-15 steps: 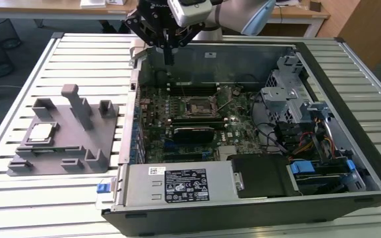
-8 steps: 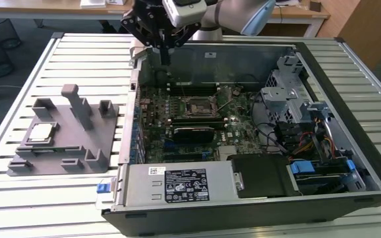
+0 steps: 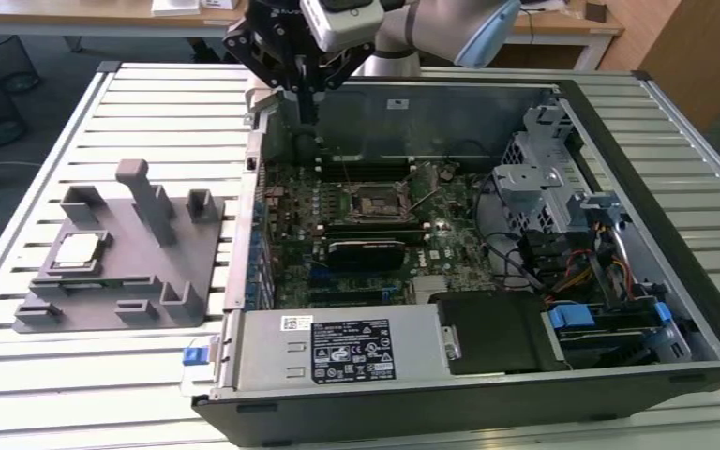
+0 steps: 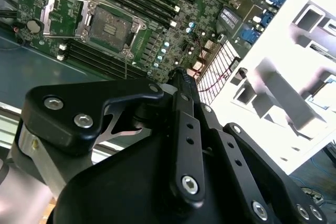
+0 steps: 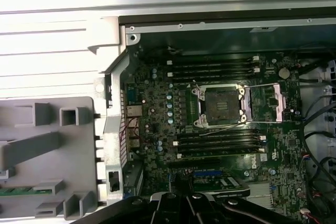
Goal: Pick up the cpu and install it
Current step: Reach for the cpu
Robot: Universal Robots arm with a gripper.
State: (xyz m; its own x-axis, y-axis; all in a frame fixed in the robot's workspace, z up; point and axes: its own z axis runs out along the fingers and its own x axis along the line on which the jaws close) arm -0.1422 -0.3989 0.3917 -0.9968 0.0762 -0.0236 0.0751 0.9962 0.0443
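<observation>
The cpu (image 3: 76, 251), a small silvery square chip, lies flat in the grey plastic holder (image 3: 123, 272) on the slatted table, at the exterior view's left of the open computer case (image 3: 660, 234). My gripper (image 3: 307, 114) hangs high over the case's far left corner, well away from the cpu. Its fingers (image 4: 180, 85) are pressed together with nothing between them. The dark CPU socket (image 3: 373, 200) on the green motherboard stands open and bare, its metal frame swung aside, and it appears in both wrist views (image 5: 220, 106) (image 4: 110, 24).
Memory slots (image 5: 215, 66) flank the socket. A silvery grey power supply (image 3: 348, 352) fills the case's near side, and a drive cage with cables (image 3: 561, 216) fills the exterior view's right. The holder's upright posts (image 3: 147, 202) rise near the cpu. Wooden desks stand behind the table.
</observation>
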